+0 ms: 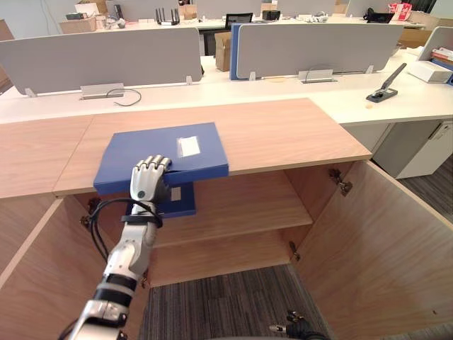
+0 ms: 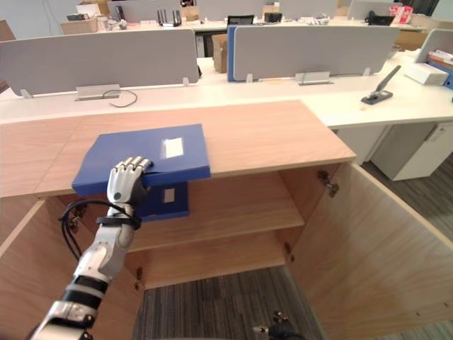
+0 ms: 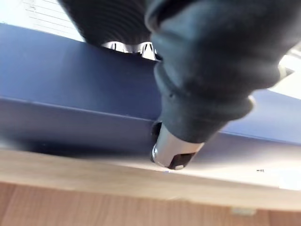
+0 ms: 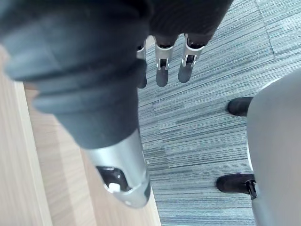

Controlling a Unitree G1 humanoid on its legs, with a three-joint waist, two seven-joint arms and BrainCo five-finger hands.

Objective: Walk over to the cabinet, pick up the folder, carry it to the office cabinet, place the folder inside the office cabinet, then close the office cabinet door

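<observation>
Cab. top [image 1: 283,134]: folder [image 1: 159,149] flat, spine L-R

Left hand [image 1: 146,180] blocks the folder [image 1: 163,152] front edge and the spine below it; its thumb [image 3: 171,155] sits in front of the spine, hidden from the head cameras. Wrist cam: folder cut off both sides, fingers [image 3: 127,46] mostly in front of the cover. Label [image 1: 189,146] beyond the fingertips unreadable.
</observation>
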